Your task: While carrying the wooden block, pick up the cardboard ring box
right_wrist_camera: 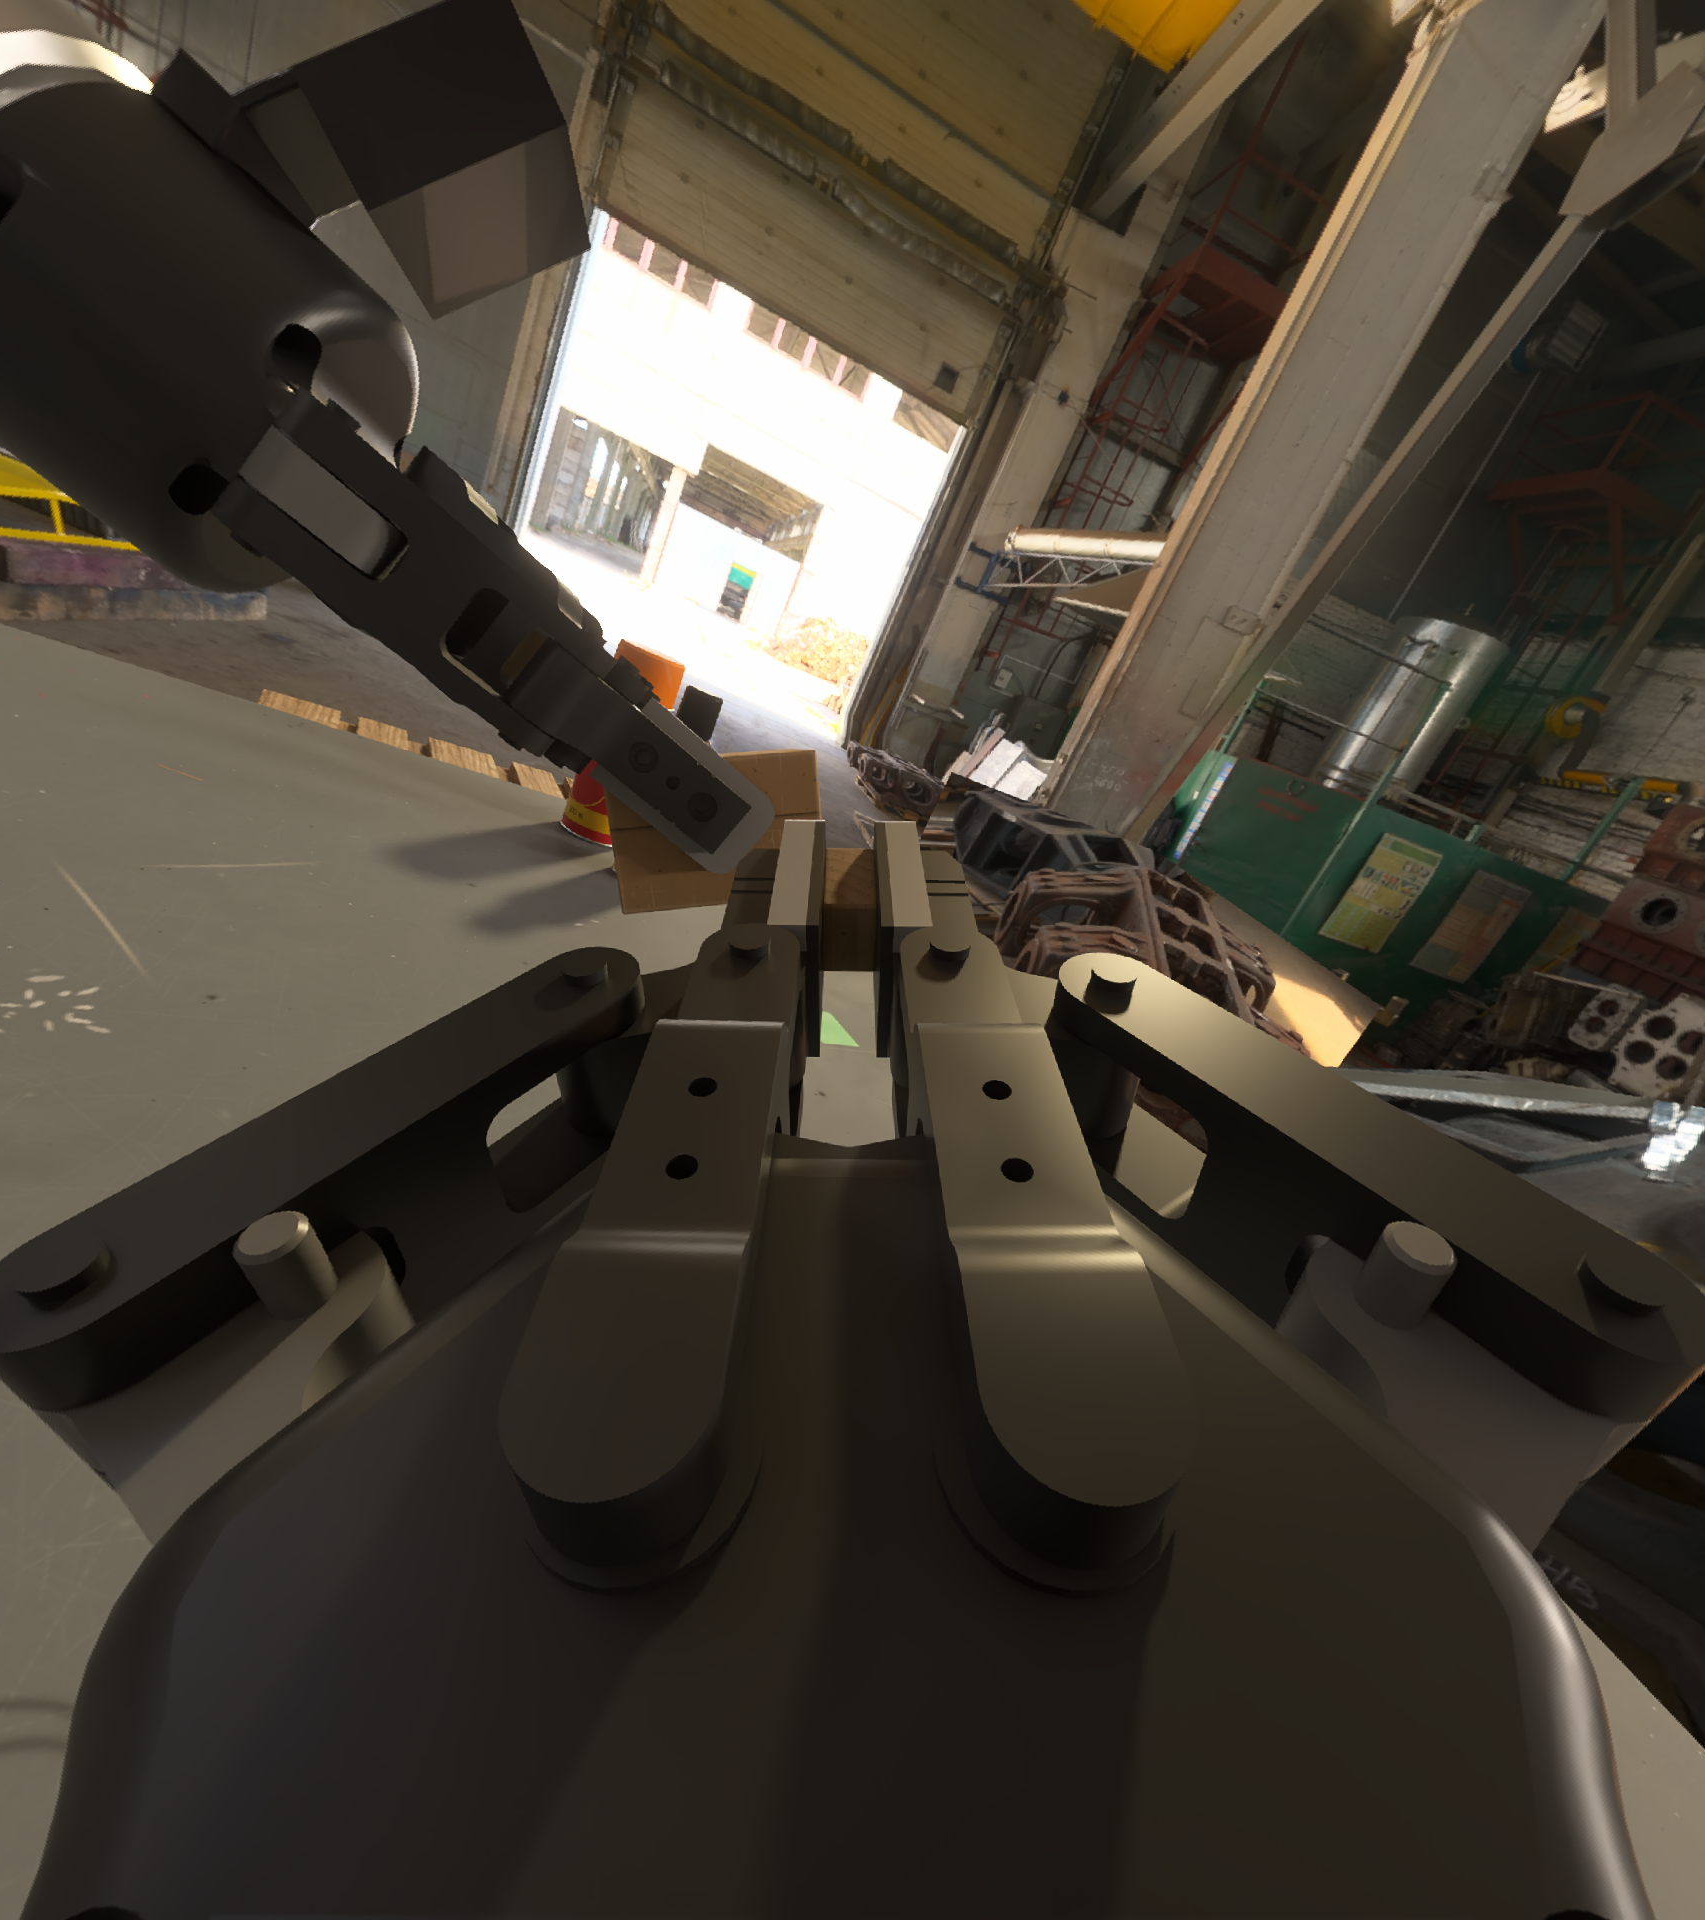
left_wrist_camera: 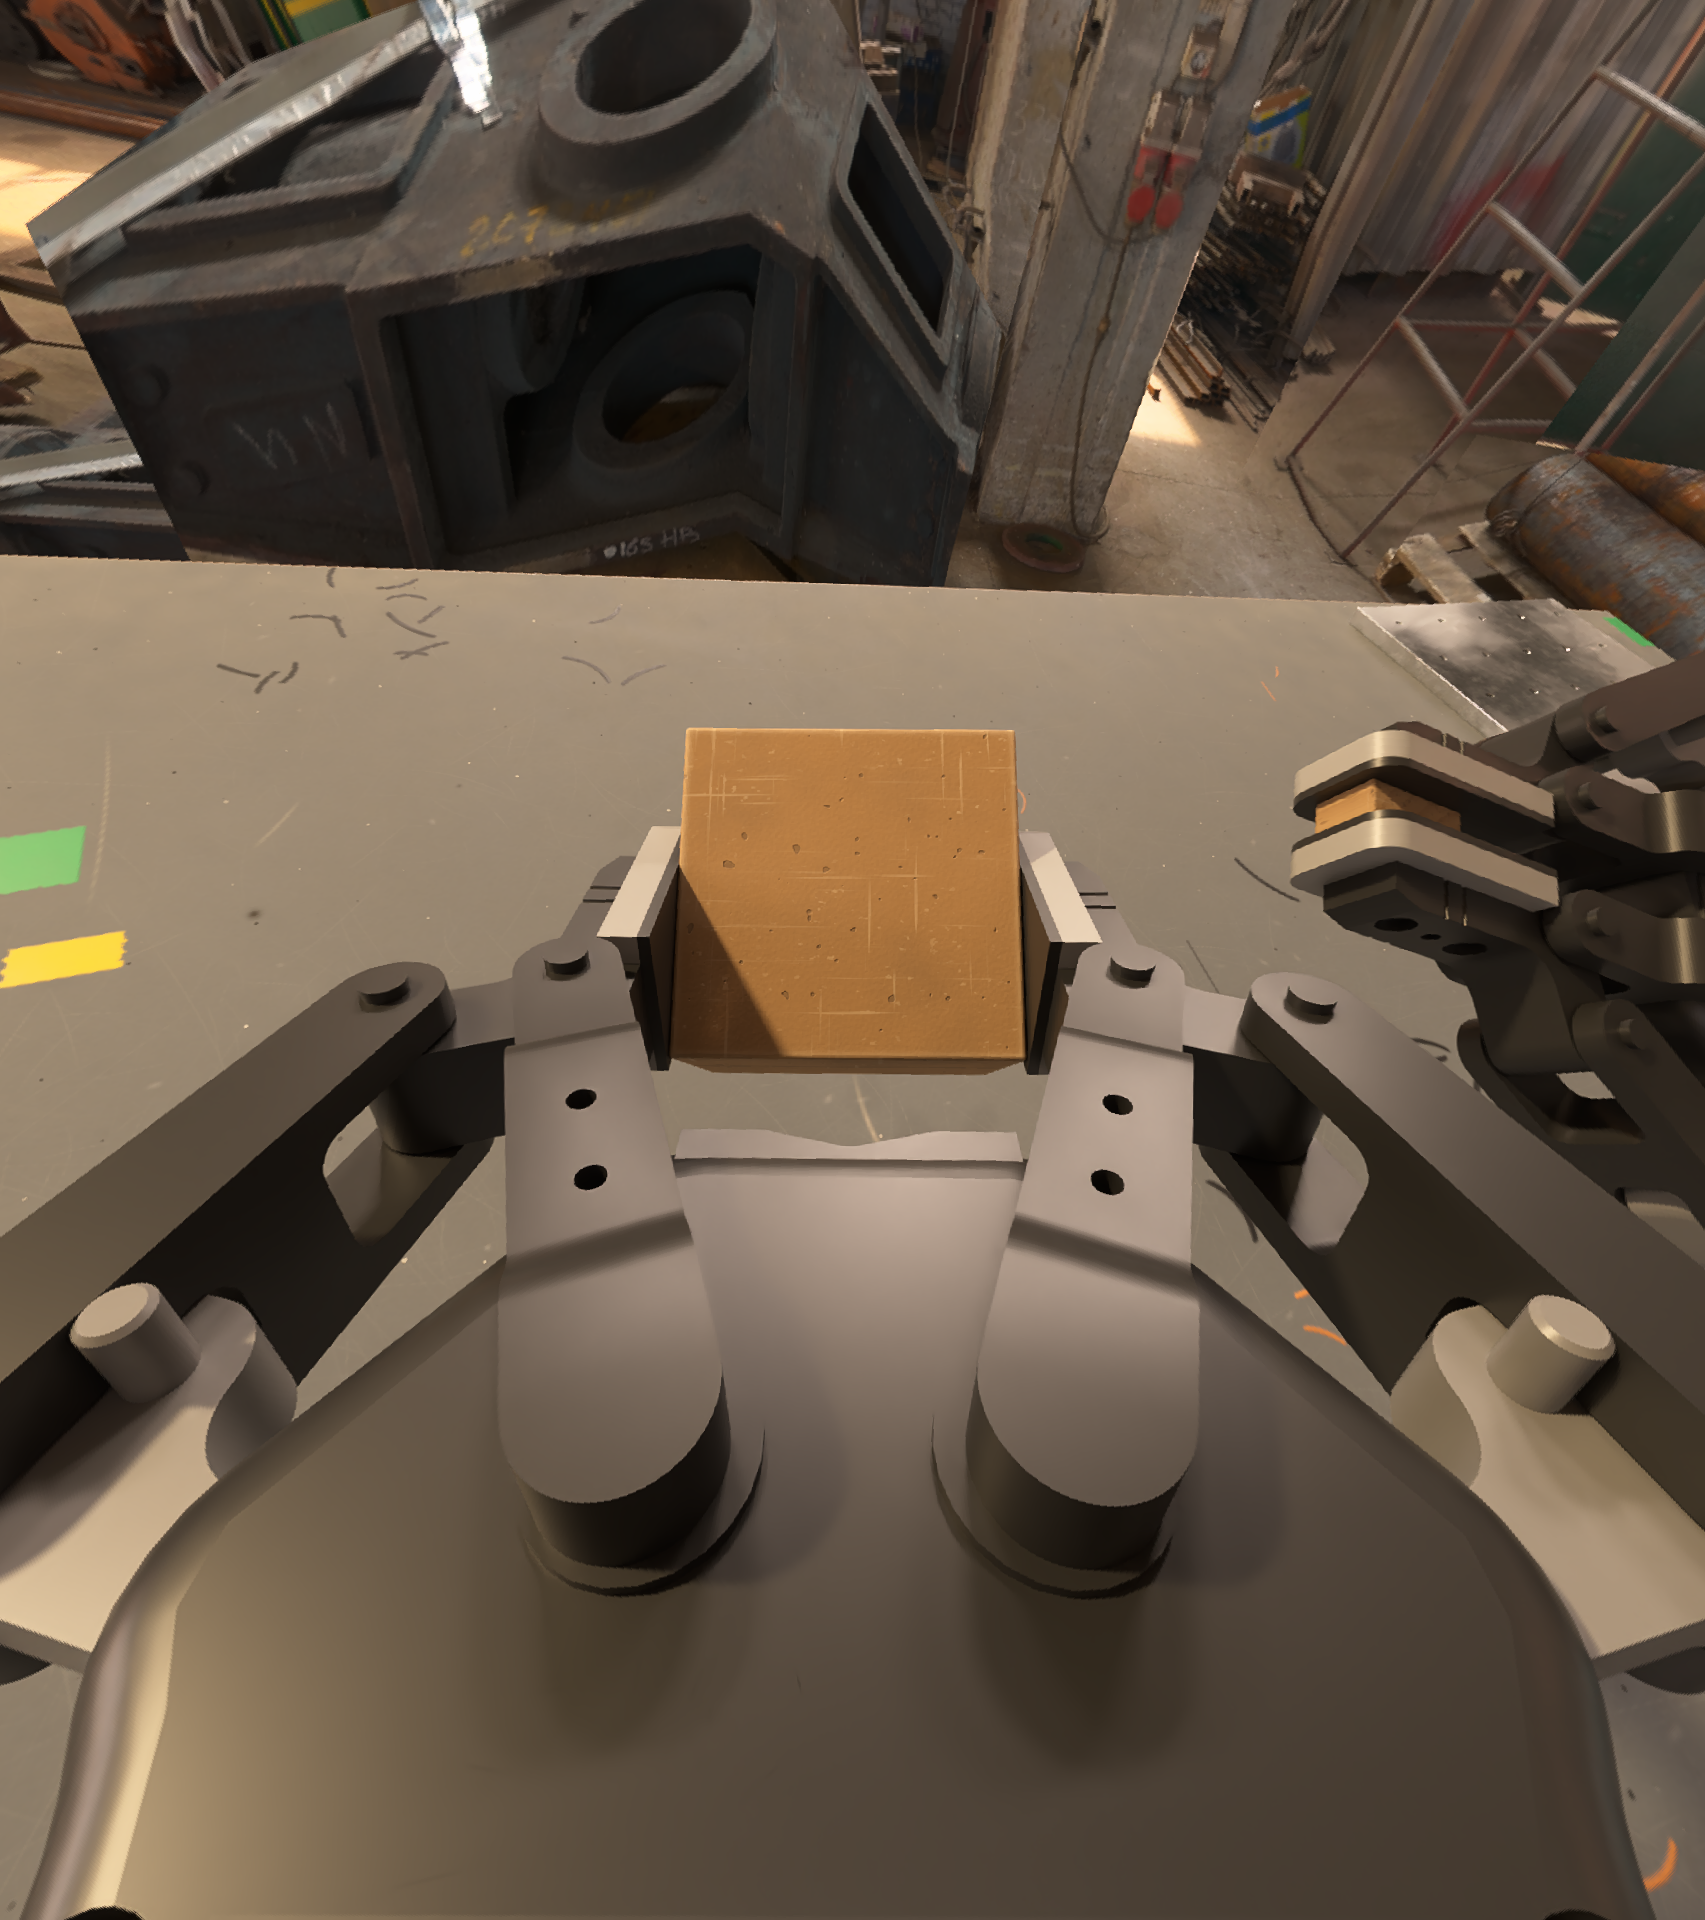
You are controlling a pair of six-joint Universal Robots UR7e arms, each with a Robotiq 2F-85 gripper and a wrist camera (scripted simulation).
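Both holding already: left gripper [left_wrist_camera: 848, 935] clamped wide on cardboard box [left_wrist_camera: 848, 904] above table [left_wrist_camera: 308, 748], right gripper [right_wrist_camera: 846, 883] pinched narrow on wooden block [right_wrist_camera: 848, 904] just right, so could bump and lose either.

Scratched grey table [left_wrist_camera: 412, 748] bears green patch [left_wrist_camera: 8, 863] and yellow patch [left_wrist_camera: 63, 957].

The cardboard ring box [left_wrist_camera: 850, 902] is tan-brown, speckled with dark dots and pale scratches. The table [left_wrist_camera: 308, 790] is dull grey — with green tape [left_wrist_camera: 8, 863] and yellow tape [left_wrist_camera: 62, 957]. The wooden block [right_wrist_camera: 850, 906] looks light brown, perhaps grained — mostly hidden.
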